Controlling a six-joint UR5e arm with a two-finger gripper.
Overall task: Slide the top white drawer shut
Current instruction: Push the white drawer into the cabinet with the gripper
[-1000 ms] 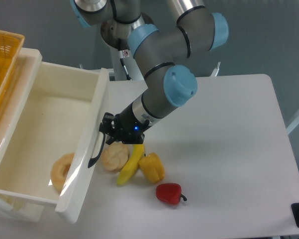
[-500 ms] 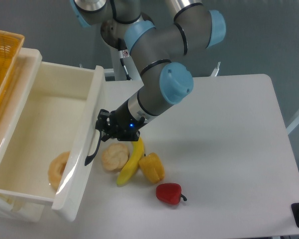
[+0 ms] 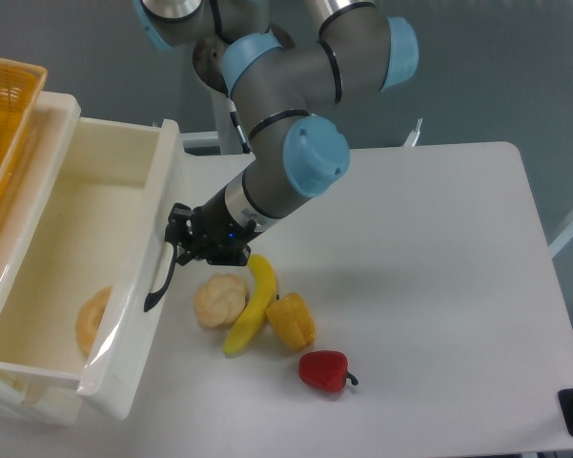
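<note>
The top white drawer (image 3: 141, 286) is a glossy cream-white box standing partly open at the left, its front panel facing right. Its curved black handle (image 3: 159, 279) sits on that front. A pale doughnut-shaped pastry (image 3: 92, 320) lies inside it. My gripper (image 3: 178, 244) is pressed against the drawer front at the upper end of the handle. Its fingers are dark and close together; whether they clasp the handle is hard to tell. The lower drawer is hidden beneath the top one.
A round bread roll (image 3: 219, 299), a banana (image 3: 251, 306), a yellow pepper (image 3: 291, 322) and a red pepper (image 3: 324, 370) lie on the white table (image 3: 429, 267) just right of the drawer front. A wicker basket (image 3: 2, 124) sits on the cabinet top.
The gripper has moved left, pushing the drawer front with it. The drawer has slid further into the cabinet. The food on the table has not moved.
</note>
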